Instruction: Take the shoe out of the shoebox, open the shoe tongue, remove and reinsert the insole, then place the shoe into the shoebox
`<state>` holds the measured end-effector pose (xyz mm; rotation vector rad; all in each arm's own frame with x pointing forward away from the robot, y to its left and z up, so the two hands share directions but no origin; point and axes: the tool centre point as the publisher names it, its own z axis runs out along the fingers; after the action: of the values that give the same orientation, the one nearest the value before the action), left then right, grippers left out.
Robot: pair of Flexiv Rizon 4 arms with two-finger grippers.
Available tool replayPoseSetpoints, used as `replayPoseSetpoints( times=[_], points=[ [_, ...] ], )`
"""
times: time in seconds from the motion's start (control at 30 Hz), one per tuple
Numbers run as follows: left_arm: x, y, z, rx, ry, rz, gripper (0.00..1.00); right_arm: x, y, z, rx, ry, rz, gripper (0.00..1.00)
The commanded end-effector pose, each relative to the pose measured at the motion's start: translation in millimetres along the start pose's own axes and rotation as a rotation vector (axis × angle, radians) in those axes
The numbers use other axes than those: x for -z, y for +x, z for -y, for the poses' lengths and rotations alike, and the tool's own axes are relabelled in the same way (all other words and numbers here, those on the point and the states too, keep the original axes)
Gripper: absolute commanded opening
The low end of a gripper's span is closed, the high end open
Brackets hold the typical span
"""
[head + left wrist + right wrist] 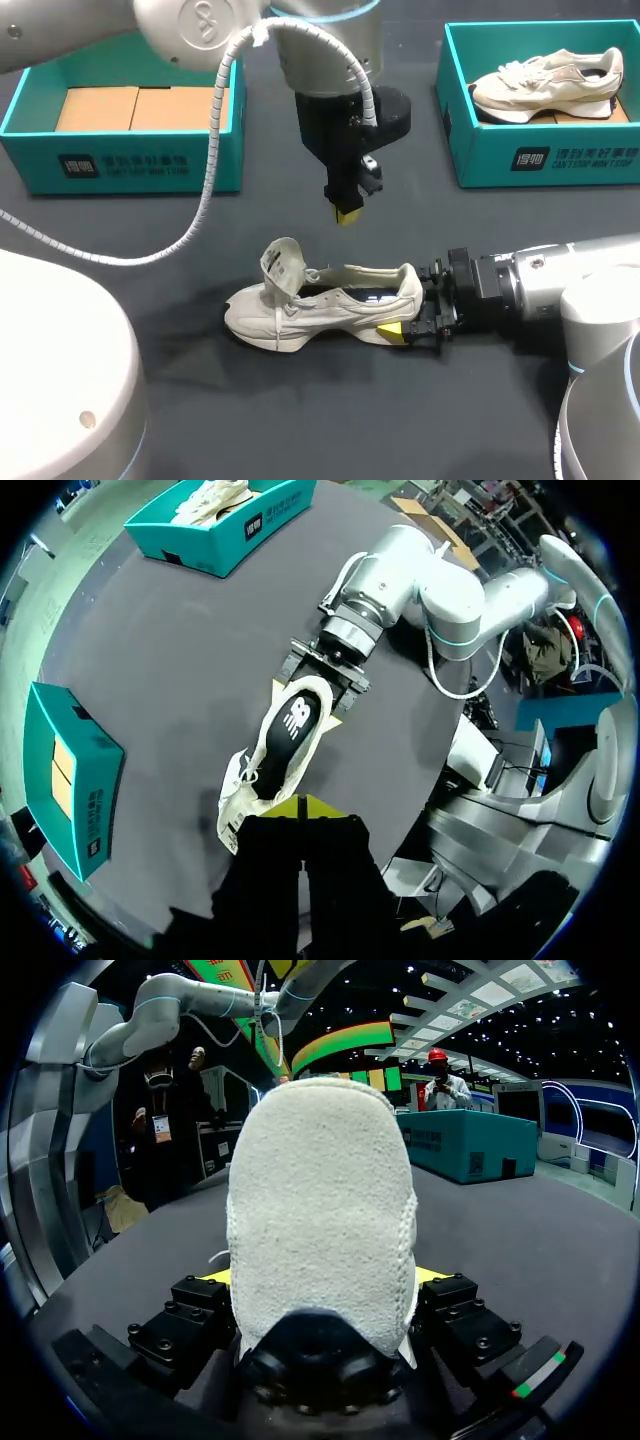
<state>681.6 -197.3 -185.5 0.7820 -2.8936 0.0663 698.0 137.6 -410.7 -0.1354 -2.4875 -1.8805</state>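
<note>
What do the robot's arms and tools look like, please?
The left arm and right arm are silver-white with light-blue joint rings; a white coiled cable trails from the left. The left tool and right tool are black, blocky, yellow-tipped.

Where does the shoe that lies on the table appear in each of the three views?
Head view: the shoe lies mid-table, its heel held by the right gripper.
Left wrist view: the shoe is just ahead of the left gripper, seen from above.
Right wrist view: its heel fills the middle, between the fingers.
Shared landmark: the right gripper at the heel.
</note>
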Motion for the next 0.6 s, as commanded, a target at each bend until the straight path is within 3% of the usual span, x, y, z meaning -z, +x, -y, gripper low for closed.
replayPoseSetpoints(
  times=[0.03,0.27,0.47,0.6],
  points=[
    [1,0.0,4,0.000,-0.063,0.001,0.00,-2,0.7,0.7,-0.001,0.005,0.000,0.00],
    [-26,-3.2,-5,-0.301,-0.039,0.137,0.00,-2,0.7,0.7,-0.001,0.005,0.000,0.00],
    [-48,-7.7,-11,-0.396,0.013,0.134,0.00,-2,0.7,0.7,-0.001,0.005,0.000,0.00],
    [-53,-9.2,-8,-0.388,-0.011,0.152,0.00,-2,0.7,0.7,-0.001,0.005,0.000,0.00]
  ],
)
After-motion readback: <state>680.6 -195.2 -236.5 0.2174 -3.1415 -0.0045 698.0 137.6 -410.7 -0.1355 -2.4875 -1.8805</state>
